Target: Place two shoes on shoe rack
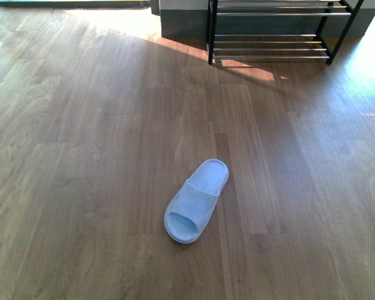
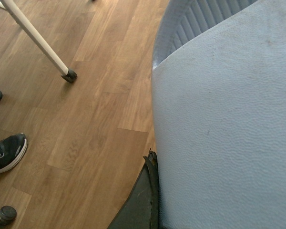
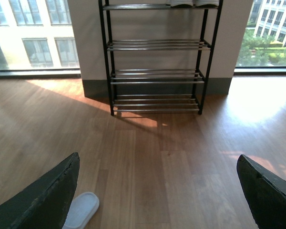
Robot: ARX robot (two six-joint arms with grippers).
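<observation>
My left gripper (image 2: 157,167) is shut on a pale blue slide (image 2: 219,124), which fills most of the left wrist view; only one dark finger (image 2: 143,200) shows against its side. A second pale blue slide (image 1: 197,200) lies on the floor in the front view and shows in the right wrist view (image 3: 82,209). The shoe rack (image 3: 157,45) stands at the far wall, also in the front view (image 1: 272,47). My right gripper (image 3: 157,195) is open and empty, facing the rack. The grey sneakers cannot be made out; two white-soled things (image 3: 193,3) sit on the top shelf, cut off by the frame edge.
Wooden floor runs between the slide and the rack. In the left wrist view a white slanted leg with a dark foot (image 2: 69,75), small dark casters (image 2: 7,214) and a black sneaker with a white sole (image 2: 7,152) are at the side. Windows flank the wall behind the rack.
</observation>
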